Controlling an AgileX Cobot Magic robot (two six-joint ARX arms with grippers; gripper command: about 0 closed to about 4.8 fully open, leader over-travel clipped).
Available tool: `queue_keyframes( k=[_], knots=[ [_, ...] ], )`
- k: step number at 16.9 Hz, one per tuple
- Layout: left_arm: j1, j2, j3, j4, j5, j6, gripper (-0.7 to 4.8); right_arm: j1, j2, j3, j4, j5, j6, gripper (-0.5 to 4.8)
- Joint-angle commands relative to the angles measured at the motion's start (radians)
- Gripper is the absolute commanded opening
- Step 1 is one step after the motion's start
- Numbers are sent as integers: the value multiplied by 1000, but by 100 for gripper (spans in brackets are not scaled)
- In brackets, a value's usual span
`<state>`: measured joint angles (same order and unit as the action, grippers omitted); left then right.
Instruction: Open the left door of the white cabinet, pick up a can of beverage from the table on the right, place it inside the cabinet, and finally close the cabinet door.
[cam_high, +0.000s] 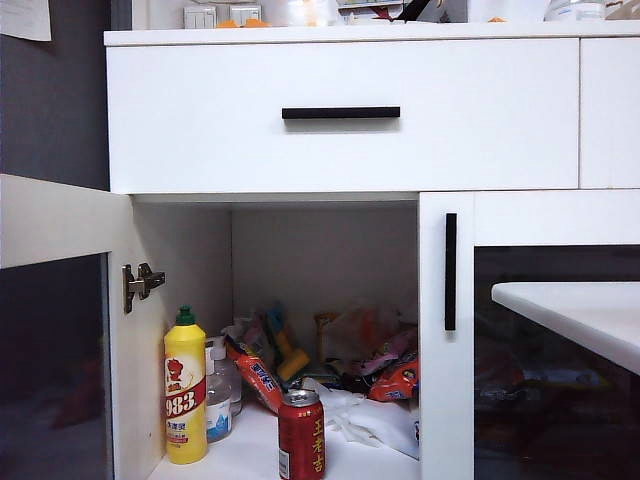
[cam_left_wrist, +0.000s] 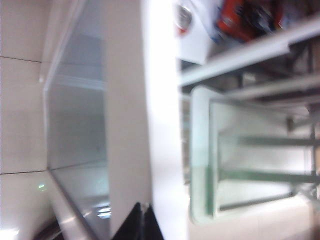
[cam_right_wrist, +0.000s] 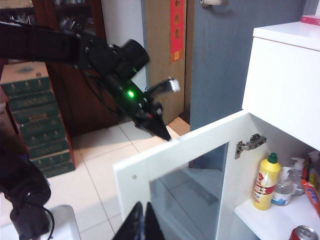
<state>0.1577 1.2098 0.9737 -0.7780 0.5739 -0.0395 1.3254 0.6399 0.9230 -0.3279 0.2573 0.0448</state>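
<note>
The white cabinet has its left door swung wide open, glass panel facing out. The can of beverage, red with yellow characters, stands upright on the cabinet floor near the front; the right wrist view catches its top. My left gripper is shut and empty, its tip against the top edge of the open door. In its own blurred view the shut left gripper lies along the door's white frame. My right gripper is shut and empty, hanging back from the door. Neither gripper shows in the exterior view.
A yellow bottle with a green cap, a clear pump bottle and loose packets crowd the cabinet floor behind the can. The white table juts in at the right, before the closed right door. Stacked boxes stand on the tiled floor.
</note>
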Motion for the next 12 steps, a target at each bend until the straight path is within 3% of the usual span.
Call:
queue_keyframes(
  k=[1, 4, 7, 10, 12],
  knots=[
    [-121, 58, -1, 36, 32, 45, -5, -1, -2, 5, 12, -2, 8, -4],
    [-333, 108, -1, 230, 5, 43, -5, -1, -4, 5, -25, 2, 14, -4],
    [-481, 117, -1, 403, -92, 38, -5, -1, -8, 6, -68, 25, 31, -4],
    [-509, 130, -1, 538, -171, 28, -5, -2, -16, 6, -81, 212, 24, -4],
    [-509, 181, -1, 688, -175, 27, -5, -4, -2, 6, -79, 220, -8, -4]
  ],
)
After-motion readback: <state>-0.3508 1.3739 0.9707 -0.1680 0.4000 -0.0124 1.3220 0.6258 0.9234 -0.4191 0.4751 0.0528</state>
